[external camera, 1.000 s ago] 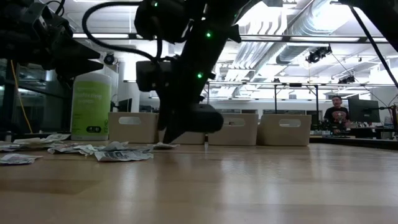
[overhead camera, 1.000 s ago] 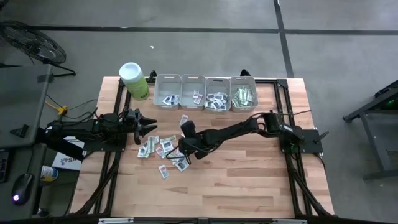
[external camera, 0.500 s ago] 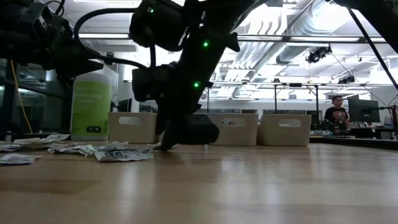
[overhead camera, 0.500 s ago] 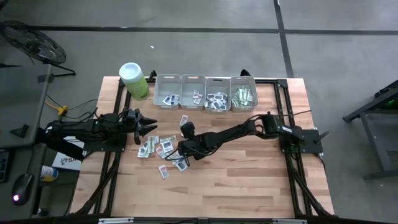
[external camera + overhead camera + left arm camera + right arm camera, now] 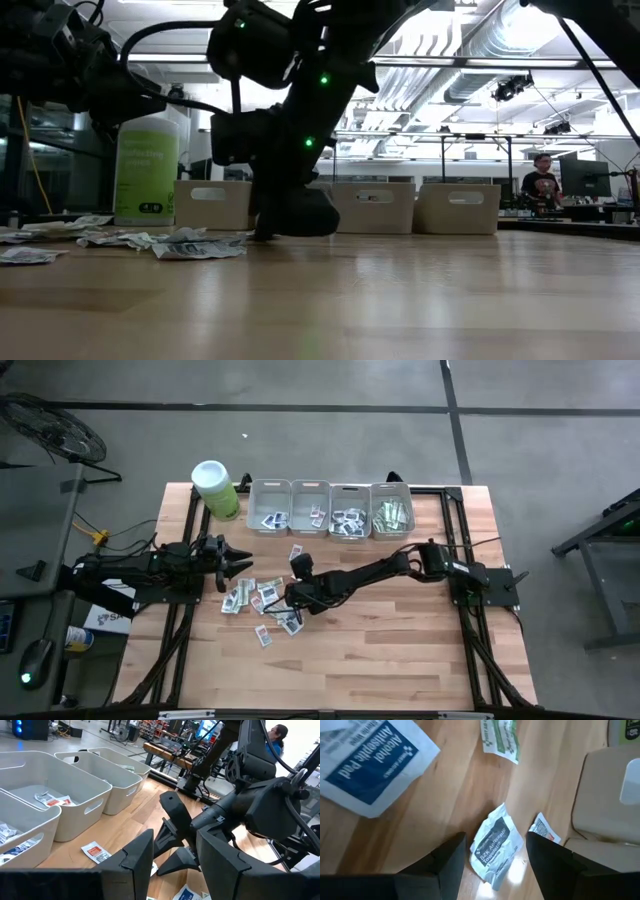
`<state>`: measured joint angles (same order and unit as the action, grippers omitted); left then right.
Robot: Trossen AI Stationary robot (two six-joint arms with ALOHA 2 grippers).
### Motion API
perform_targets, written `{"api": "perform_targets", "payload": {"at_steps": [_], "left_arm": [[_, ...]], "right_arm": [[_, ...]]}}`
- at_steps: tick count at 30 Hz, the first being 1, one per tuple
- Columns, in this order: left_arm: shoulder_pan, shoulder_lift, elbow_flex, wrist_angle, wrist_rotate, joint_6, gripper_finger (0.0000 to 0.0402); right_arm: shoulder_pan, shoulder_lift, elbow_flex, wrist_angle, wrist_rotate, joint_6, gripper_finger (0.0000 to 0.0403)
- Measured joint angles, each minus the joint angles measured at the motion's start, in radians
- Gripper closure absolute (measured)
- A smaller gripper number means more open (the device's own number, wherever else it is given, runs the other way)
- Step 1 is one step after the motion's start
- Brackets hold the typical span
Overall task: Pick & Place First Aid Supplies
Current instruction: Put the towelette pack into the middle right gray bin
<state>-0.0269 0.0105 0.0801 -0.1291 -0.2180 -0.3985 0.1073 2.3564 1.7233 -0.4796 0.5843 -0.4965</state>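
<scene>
The first aid supplies (image 5: pixel 255 596) lie scattered as small paper packets on the wooden table, left of centre. My right gripper (image 5: pixel 284 601) slants down into this pile, low over the table, and is open. In the right wrist view its fingers stand on either side of a crumpled white packet with dark print (image 5: pixel 495 847), which lies flat on the wood. I see no touch. A blue-printed pad (image 5: pixel 370 760), a green-and-white strip (image 5: pixel 501 737) and a red-printed packet (image 5: pixel 544 831) lie around it. My left gripper (image 5: pixel 236 564) waits open and level at the pile's left side.
Several grey bins (image 5: pixel 330 508) stand in a row along the far edge, with packets inside. A lime-green canister with a white lid (image 5: pixel 216 488) stands left of them. Single packets lie at the pile's far side (image 5: pixel 296 552) and near side (image 5: pixel 262 635). A person sits far back in the room (image 5: pixel 541 180).
My right gripper has sunk toward the table and drifted a little toward the table's left, down into the pile of packets. The packets have stayed where they were.
</scene>
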Motion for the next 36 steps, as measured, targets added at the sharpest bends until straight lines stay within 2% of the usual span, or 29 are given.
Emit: {"api": "perform_targets", "payload": {"at_steps": [7, 18, 36], "left_arm": [[0.0, 0.0, 0.0, 0.0, 0.0, 0.0, 0.0252], [0.0, 0.0, 0.0, 0.0, 0.0, 0.0, 0.0252], [0.0, 0.0, 0.0, 0.0, 0.0, 0.0, 0.0252]], "right_arm": [[-0.01, 0.002, -0.001, -0.026, 0.028, 0.033, 0.0199], [-0.026, 0.0, -0.001, -0.093, -0.009, 0.149, 0.0203], [-0.043, -0.001, -0.003, -0.126, -0.087, 0.182, 0.0279]]}}
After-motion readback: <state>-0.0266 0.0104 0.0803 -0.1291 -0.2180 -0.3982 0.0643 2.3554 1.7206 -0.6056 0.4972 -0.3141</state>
